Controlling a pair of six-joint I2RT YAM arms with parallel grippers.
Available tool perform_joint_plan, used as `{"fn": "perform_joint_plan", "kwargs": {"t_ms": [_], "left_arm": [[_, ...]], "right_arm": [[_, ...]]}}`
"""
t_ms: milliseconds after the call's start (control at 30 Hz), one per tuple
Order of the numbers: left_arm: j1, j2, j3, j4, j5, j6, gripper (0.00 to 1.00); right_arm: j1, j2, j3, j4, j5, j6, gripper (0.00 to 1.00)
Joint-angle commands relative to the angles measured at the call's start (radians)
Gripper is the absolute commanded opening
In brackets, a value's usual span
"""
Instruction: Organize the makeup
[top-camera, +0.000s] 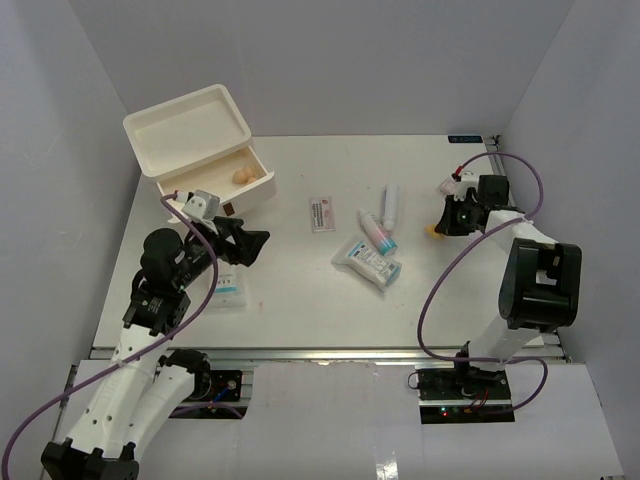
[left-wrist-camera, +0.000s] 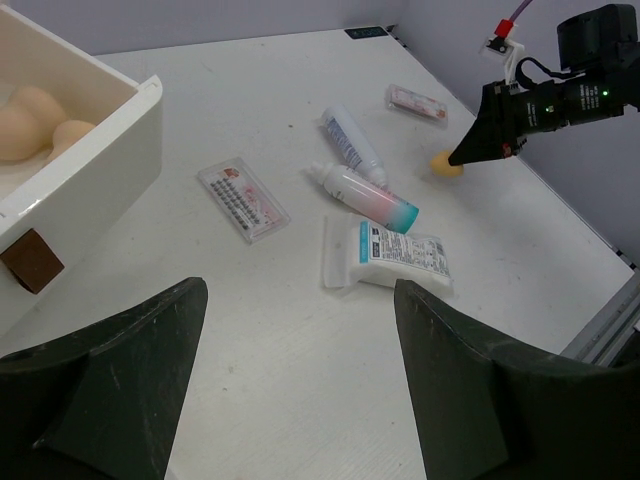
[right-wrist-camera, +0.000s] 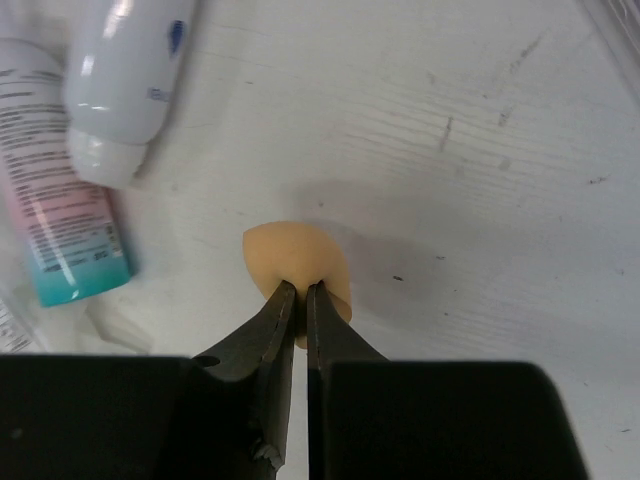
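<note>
**Right hand pinches a sponge, left hand hangs spread**

The right hand (right-wrist-camera: 300, 290) has its fingers pressed onto a tan egg-shaped sponge (right-wrist-camera: 290, 255), pinching its near end at the right side of the surface (top-camera: 300, 300). Whether the sponge rests on the surface or sits just above it cannot be told.

The left hand (left-wrist-camera: 298, 290) is spread wide and holds nothing, near the open white drawer box (left-wrist-camera: 110, 150), where two more sponges (left-wrist-camera: 25, 120) lie.

Between the arms lie a white tube (left-wrist-camera: 350, 145) and a pink tube with a teal end (left-wrist-camera: 365, 197), just beside each other. A white-blue sachet pack (left-wrist-camera: 395, 253) lies beside them, and a flat pink-white packet (left-wrist-camera: 243, 198) lies apart.
</note>
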Motion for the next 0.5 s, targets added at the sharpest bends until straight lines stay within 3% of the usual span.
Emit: {"fn": "perform_joint_plan", "kwargs": {"t_ms": [0, 233, 333, 467], "left_arm": [[-0.005, -0.046, -0.015, 0.025, -0.044, 0.007, 0.87], [-0.005, -0.139, -0.036, 0.039, -0.172, 0.006, 0.87], [-0.005, -0.177, -0.044, 0.036, -0.253, 0.008, 0.87], [-0.005, -0.203, -0.048, 0.024, -0.359, 0.012, 0.87]], "right_arm": [[0.093, -0.191, 0.016, 0.011, -0.175, -0.152, 0.08], [0.43, -0.202, 0.201, -0.032, -0.213, -0.26, 0.08], [0.626, -0.062, 0.404, -0.038, -0.201, -0.221, 0.08], [0.759, 0.15, 0.738, -0.114, -0.199, -0.164, 0.08]]}}
